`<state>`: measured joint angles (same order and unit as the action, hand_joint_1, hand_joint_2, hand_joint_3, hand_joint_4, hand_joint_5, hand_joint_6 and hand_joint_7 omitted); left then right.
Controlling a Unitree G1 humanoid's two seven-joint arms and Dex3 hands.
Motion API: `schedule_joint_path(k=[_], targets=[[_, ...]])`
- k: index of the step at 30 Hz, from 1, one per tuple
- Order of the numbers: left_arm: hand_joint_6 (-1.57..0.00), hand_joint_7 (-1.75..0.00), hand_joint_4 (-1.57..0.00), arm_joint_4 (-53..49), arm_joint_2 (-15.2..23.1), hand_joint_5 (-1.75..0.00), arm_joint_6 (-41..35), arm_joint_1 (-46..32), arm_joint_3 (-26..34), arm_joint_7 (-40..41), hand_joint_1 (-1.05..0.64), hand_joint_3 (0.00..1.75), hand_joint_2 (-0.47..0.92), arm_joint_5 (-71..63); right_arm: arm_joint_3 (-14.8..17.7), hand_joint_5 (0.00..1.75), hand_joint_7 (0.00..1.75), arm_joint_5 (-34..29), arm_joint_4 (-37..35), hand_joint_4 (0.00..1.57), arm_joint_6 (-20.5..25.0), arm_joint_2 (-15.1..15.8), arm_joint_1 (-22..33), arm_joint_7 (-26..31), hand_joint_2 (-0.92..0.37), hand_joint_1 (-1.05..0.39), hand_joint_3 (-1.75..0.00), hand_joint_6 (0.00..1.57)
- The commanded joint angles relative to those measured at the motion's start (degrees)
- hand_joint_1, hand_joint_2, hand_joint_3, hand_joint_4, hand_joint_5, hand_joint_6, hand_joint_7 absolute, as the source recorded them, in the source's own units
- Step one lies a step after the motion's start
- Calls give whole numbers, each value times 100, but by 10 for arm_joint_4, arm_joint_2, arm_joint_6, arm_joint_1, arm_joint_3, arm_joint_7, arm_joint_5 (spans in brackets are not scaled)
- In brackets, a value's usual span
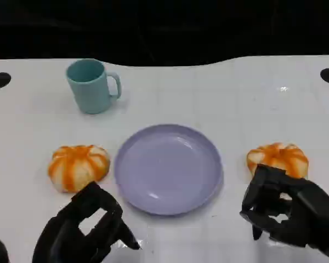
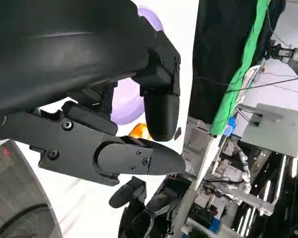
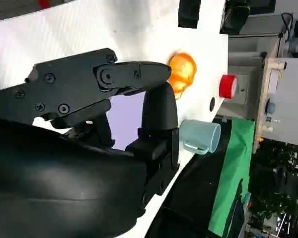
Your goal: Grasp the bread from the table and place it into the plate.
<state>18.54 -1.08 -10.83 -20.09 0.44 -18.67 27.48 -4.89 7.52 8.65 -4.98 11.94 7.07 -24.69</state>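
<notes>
Orange bread: one bun (image 1: 278, 159) right of the plate (image 1: 168, 167), another (image 1: 78, 166) left.
Right hand (image 1: 288, 211): empty, fingers apart, just in front of right bun.
Left hand (image 1: 85, 227): empty, apart.

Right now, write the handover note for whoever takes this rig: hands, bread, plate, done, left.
Left hand: open, holds nothing, low at the near edge, below the left bread.
Right hand: open, holds nothing, just in front of the right bread; contact cannot be told.
Plate: lilac, centre, nothing on it, a bread roll on the table at each side.
Mug: teal, behind, left.
Done: nothing placed.
Left: grasp a bread, put it on the plate.
</notes>
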Motion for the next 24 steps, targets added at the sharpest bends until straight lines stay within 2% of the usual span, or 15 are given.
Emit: schedule_joint_path(k=[1,24], targets=[[-44,-169,-65,1,7,-175,4,1,3,-3,-64,27,92,2,8,175,157,3,8,67,10,9,-2,1,-92,-46,-30,54],[-44,-170,-65,-8,5,-175,1,9,5,2,-64,26,92,1,6,175,156,-2,4,68,13,9,-6,2,-92,-46,-30,56]])
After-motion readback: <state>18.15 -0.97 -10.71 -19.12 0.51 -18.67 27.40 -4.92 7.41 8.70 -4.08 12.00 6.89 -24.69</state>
